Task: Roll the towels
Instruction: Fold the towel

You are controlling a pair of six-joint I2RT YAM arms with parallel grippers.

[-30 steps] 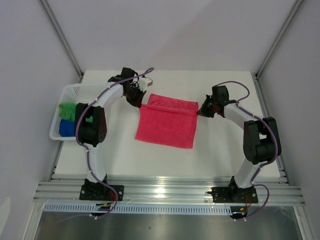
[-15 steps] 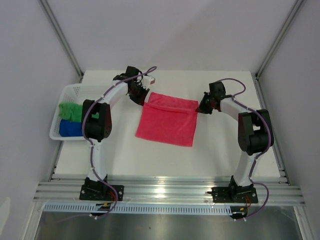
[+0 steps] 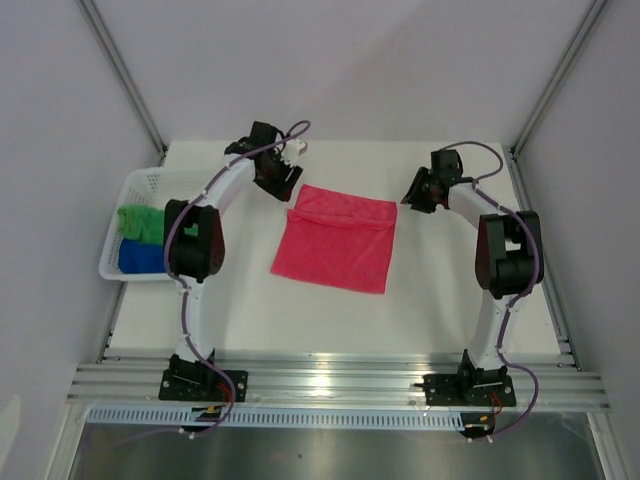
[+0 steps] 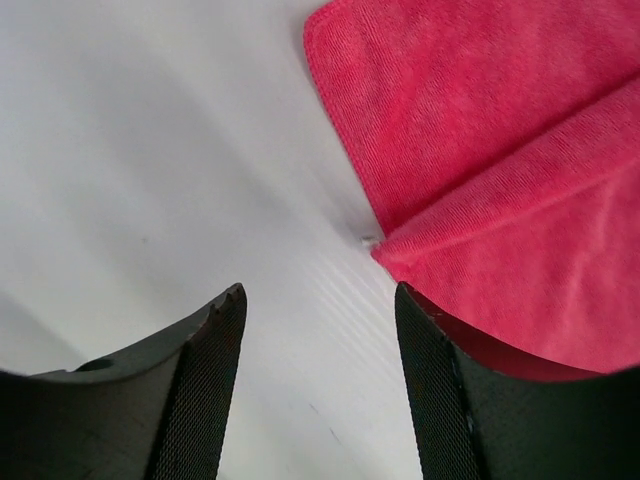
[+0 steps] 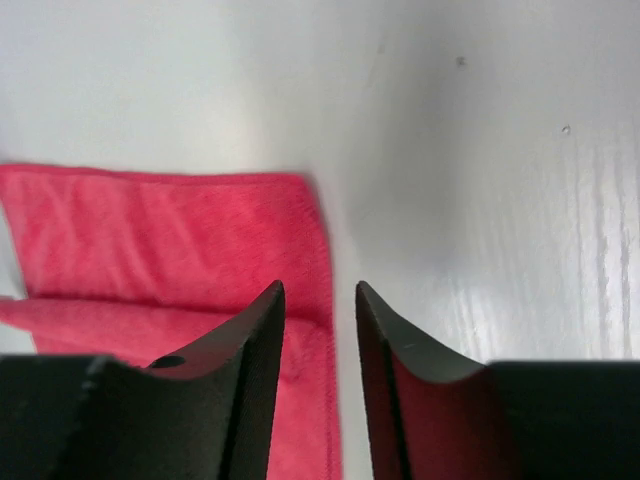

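**A:** What is different from one second ago?

**B:** Then both pincers sat closed on the far corners of the pink-red towel [image 3: 336, 238]. Now the left gripper [image 3: 283, 181] is off the far-left corner and stands spread, with only bare table [image 3: 450, 300] between its jaws. The right gripper [image 3: 414, 196] is off the far-right corner. Its jaws stand a little apart and pinch nothing. The right arm's elbow is also more upright than before.

**A:** And where is the towel now?

**B:** It lies flat in the middle of the table, between the two arms, and nothing touches it. Its near part is folded over toward the far edge but stops short of it. The left wrist camera shows this double layer at the corner, just beside the right-hand jaw.

**A:** How do the arms stand?

**B:** Both reach far forward, with the wrists bent inward toward the towel's far corners. The left gripper is close to its corner, and the right one is near its corner.

**A:** And the other towels?

**B:** The green towel [image 3: 140, 220] and the blue towel [image 3: 140, 257] are rolled and lie touching in the white basket [image 3: 150, 180] at the table's left edge.
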